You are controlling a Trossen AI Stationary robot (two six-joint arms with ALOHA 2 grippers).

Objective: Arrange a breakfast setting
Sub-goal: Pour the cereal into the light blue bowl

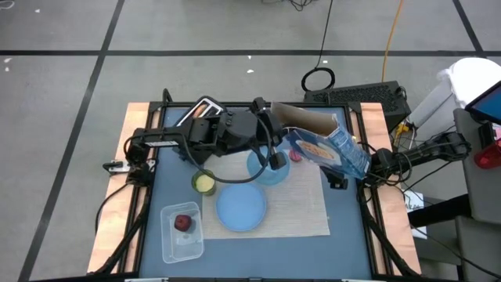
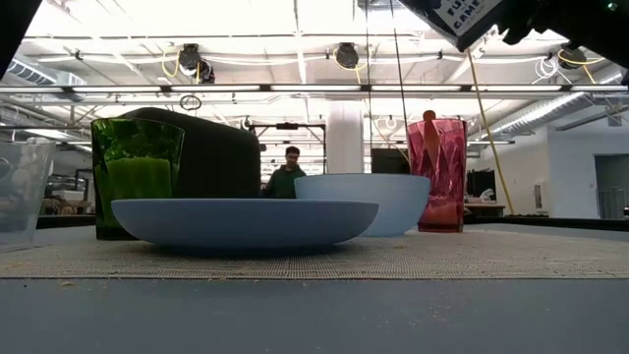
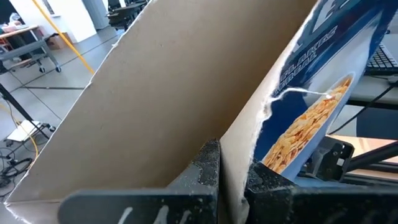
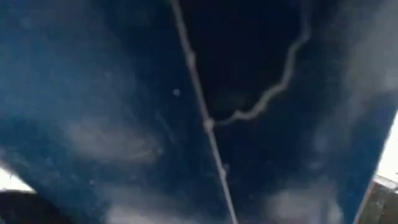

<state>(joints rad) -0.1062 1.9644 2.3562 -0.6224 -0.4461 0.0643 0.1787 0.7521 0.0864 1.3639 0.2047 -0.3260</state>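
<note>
Grey tiled floor [image 1: 235, 31] w/ dark seams, bright ceiling strip lights [image 2: 295, 29], white column [image 2: 346, 138], distant person [image 2: 287, 169].

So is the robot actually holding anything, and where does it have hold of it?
Yes. The left hand pinches the torn top edge of the open cereal box, held above the bowl. The right hand's grip cannot be told.

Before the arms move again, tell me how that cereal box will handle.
The cereal box is probably floppy: its torn cardboard wall looks thin where the left end effector pinches it. With the top open and the box tilted above the bowl, contents may shift and spill. It likely needs both arms; the right end effector sits against its far side.
</note>
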